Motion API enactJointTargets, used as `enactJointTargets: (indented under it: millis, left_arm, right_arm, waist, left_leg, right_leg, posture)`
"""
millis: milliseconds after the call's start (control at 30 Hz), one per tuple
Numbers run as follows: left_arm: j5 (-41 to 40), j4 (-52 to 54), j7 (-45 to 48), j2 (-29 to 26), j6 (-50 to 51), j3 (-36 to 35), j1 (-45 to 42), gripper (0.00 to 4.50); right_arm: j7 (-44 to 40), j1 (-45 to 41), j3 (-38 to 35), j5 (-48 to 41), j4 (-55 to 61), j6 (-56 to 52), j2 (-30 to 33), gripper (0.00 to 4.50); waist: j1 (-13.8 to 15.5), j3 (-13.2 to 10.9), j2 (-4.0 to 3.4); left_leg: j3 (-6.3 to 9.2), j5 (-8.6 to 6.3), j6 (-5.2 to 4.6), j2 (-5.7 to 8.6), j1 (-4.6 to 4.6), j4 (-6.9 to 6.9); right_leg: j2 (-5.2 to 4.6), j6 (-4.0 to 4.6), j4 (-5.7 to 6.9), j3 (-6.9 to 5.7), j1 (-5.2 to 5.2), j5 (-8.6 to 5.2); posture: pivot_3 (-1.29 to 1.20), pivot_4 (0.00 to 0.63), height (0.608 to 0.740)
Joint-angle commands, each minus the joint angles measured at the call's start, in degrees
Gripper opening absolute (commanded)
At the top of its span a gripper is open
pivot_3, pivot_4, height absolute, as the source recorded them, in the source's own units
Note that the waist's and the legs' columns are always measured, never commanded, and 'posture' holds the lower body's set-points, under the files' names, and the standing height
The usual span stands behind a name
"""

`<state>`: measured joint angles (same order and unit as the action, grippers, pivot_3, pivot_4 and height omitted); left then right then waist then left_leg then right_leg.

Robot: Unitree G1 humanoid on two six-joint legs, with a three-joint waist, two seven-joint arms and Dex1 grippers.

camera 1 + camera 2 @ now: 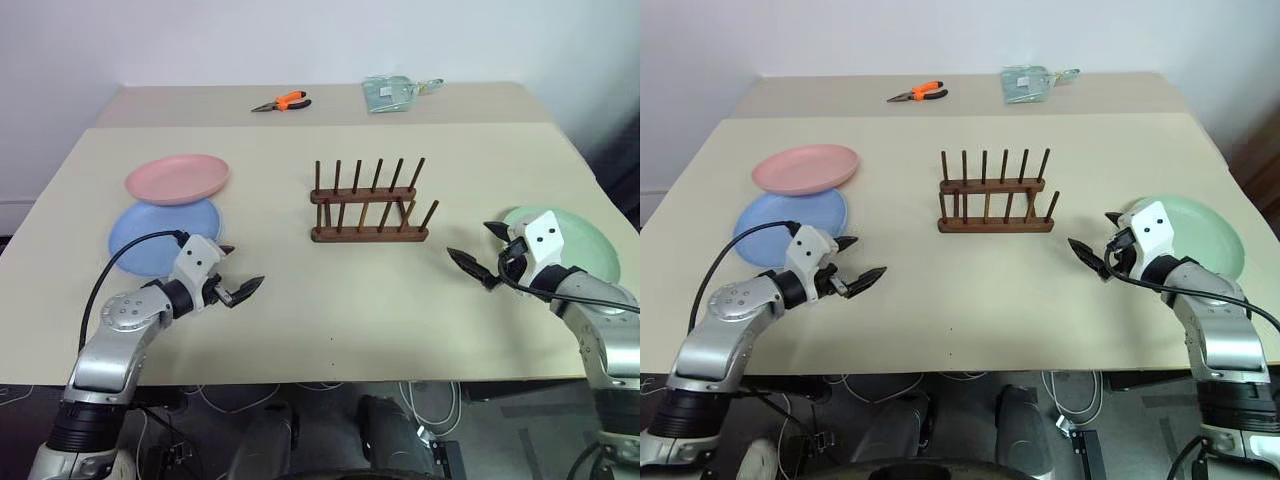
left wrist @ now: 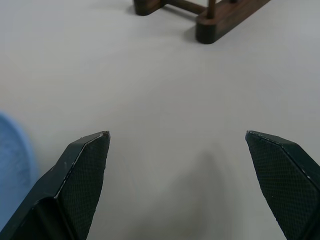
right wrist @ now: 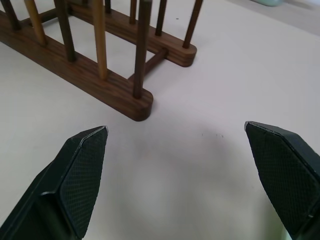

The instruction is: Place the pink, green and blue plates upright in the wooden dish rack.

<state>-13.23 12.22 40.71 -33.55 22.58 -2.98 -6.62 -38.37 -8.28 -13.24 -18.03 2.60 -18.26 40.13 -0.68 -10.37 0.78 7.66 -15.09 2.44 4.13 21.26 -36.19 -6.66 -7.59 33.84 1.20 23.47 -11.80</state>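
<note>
The wooden dish rack stands empty at the table's middle, its pegs upright. A pink plate lies flat at the left, its near rim resting over the far rim of a blue plate. Flat at the right edge lies a green plate. My left gripper hovers open just right of the blue plate, pointing toward the rack. My right gripper is open over the green plate's left rim, aimed at the rack's near end. Neither holds anything.
Orange-handled pliers and a clear plastic packet lie on the far table section behind a seam. Bare tabletop stretches between both grippers and in front of the rack. The table's front edge runs just below my arms.
</note>
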Motion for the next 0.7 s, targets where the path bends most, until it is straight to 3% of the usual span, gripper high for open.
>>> enactJointTargets:
  millis: [33,233,433,533,700]
  left_arm:
    - [-0.4,1.8,-0.3,-0.2,0.3,0.0,-1.0,4.46]
    - [-0.6,0.0,0.4,0.7,0.1,1.1,-2.7,4.46]
    - [0.5,-9.3,4.7,2.0,-2.3,5.1,-9.7,4.46]
    - [3.1,-18.6,7.7,3.8,-6.7,9.3,-16.0,4.46]
    - [7.4,-43.2,10.1,12.2,-15.5,14.1,-31.8,4.46]
  right_arm:
    - [1.0,-1.9,-0.1,0.8,1.5,1.4,-0.6,4.5]
    - [0.3,-3.6,1.4,0.5,0.6,0.4,-1.7,4.5]
    - [3.6,-1.4,2.4,2.5,4.6,0.7,-3.8,4.5]
    - [5.9,1.2,2.9,3.1,8.3,0.3,-5.4,4.5]
    - [10.2,5.8,1.5,3.7,15.2,-1.5,-7.7,4.5]
  waist:
    - [0.0,0.0,0.0]
    - [0.1,0.0,0.0]
    - [0.3,0.0,0.01]
    - [0.3,0.0,0.02]
    - [1.2,0.0,0.06]
  left_leg:
    - [0.0,0.0,0.0,0.0,0.0,0.0]
    - [0.0,0.0,0.0,0.01,0.01,-0.01]
    - [0.02,0.0,0.0,0.03,0.02,-0.02]
    - [0.03,0.0,0.0,0.06,0.02,-0.03]
    - [0.03,0.01,0.0,0.11,0.05,-0.11]
  right_leg:
    - [0.0,0.0,0.0,-0.01,0.0,0.0]
    - [0.0,-0.02,0.0,-0.01,0.0,0.01]
    - [0.0,-0.04,0.0,-0.02,0.0,0.03]
    - [-0.01,-0.06,0.01,-0.03,-0.01,0.03]
    - [-0.01,-0.09,0.05,-0.05,-0.01,0.05]
  posture:
    - [0.0,0.15,0.74]
    - [0.0,0.15,0.74]
    - [0.0,0.15,0.74]
    - [0.0,0.15,0.74]
    - [0.0,0.15,0.74]
